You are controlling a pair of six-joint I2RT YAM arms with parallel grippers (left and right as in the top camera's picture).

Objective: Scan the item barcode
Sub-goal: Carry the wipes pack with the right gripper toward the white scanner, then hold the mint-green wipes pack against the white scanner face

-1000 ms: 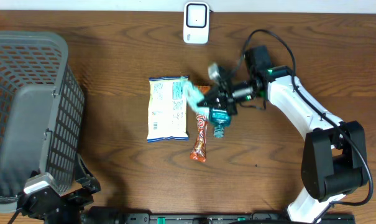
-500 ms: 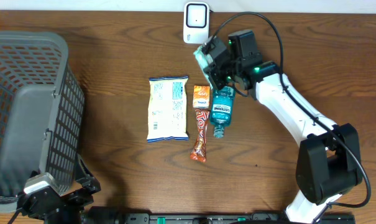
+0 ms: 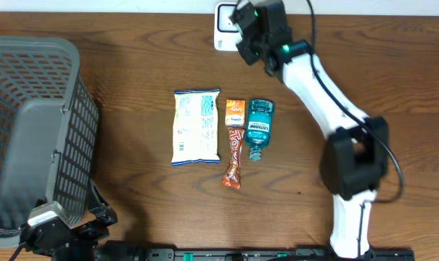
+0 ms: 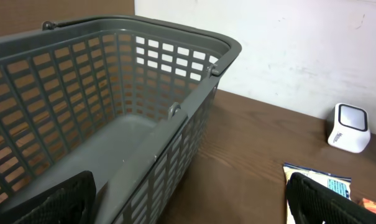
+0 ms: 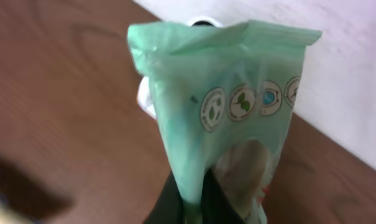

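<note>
Grey plastic fills the left side, where a slatted shopping basket [image 3: 30, 123] stands directly ahead of the left fingers [image 4: 57, 202]. Those are spread wide apart, hold nothing and sit high above the near table [image 3: 132, 58] edge. Further right, well short of the right fingers' reach point, four goods lie in a close row on the wood: a white and blue snack bag [image 3: 196, 127], a small orange packet [image 3: 235, 111] with a red candy bar [image 3: 234, 156] just below it, and a teal Listerine bottle [image 3: 258, 129] on its side. At the far edge, the right fingers [image 5: 220, 205] are clamped together on one thin edge of a green packet [image 5: 219, 118], which juts out beyond them, right over the white barcode scanner [image 3: 220, 29]. The step in hand looks like presenting the code. The risk is a failed read: the film is soft and creased, it is pinched by one edge only, and I cannot tell whether its barcode faces the scanner window. A fold across the bars, or holding it too close, would blank the scan. The packet could also slide from so narrow a pinch, or brush the light scanner and push it askew.
</note>
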